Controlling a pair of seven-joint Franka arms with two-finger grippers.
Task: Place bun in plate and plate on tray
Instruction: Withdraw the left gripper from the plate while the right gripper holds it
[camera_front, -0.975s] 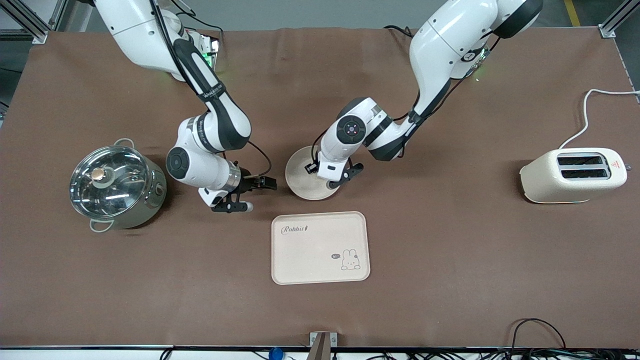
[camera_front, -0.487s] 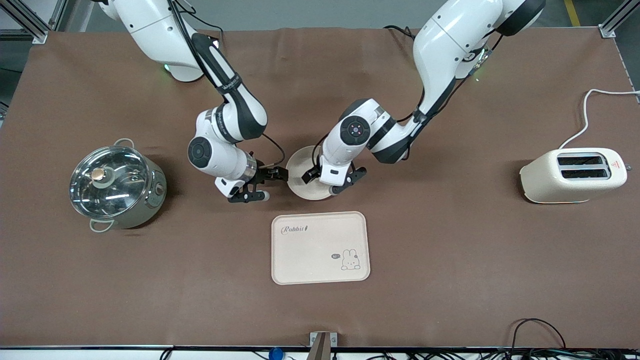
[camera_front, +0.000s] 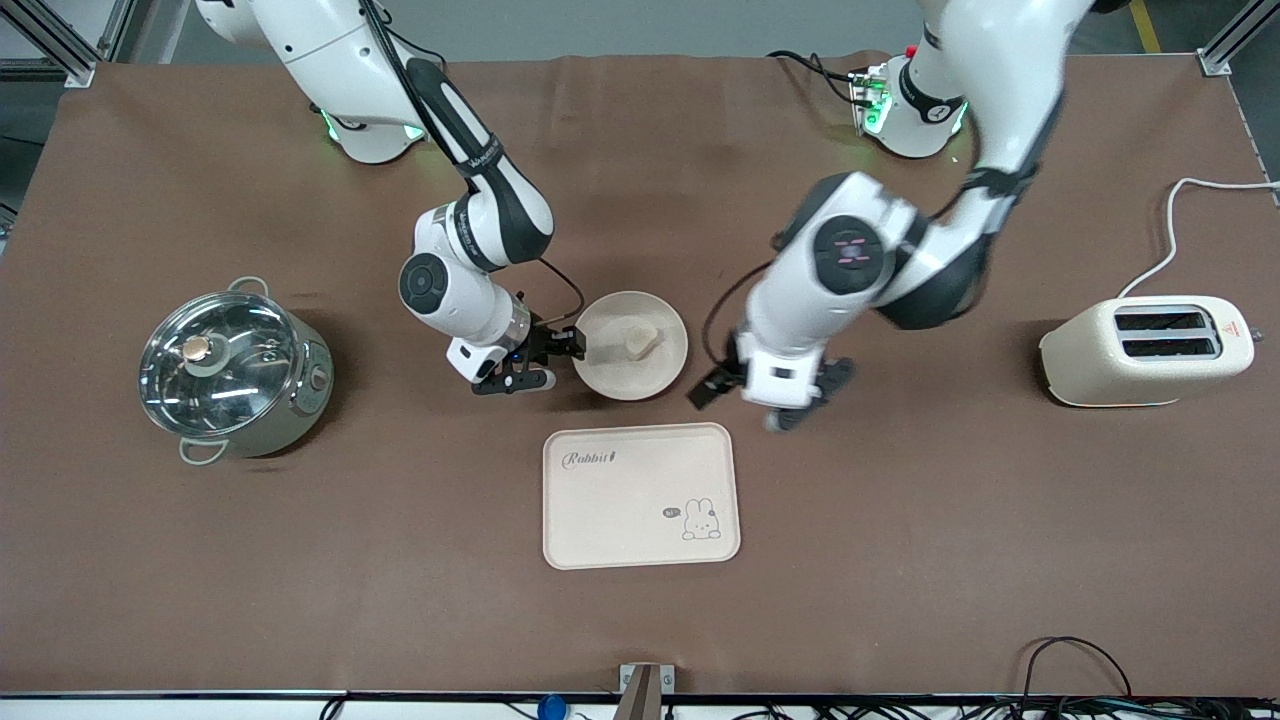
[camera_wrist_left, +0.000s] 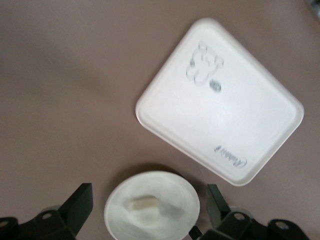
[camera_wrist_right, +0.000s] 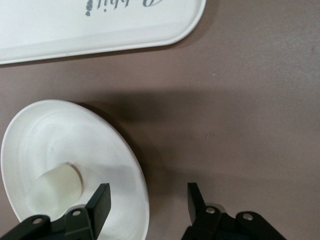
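We see bun (camera_front: 637, 343) lying in plate (camera_front: 610, 380), plate on counter (camera_front: 950, 520), just farther from front camera than tray (camera_front: 620, 510), narrow bare strip between them. Open counter all around tray. Right claw (camera_front: 548, 360) low at plate's rim toward right arm's end, rim between its parted fingers, not clenched. Left claw (camera_front: 768, 398) released, fingers spread wide, over bare counter beside plate toward left arm's end; arm bent at elbow. Tray reads "Rabbit", cartoon rabbit near corner. Pot (camera_front: 232, 372) and toaster (camera_front: 1146, 352) well apart at counter ends.
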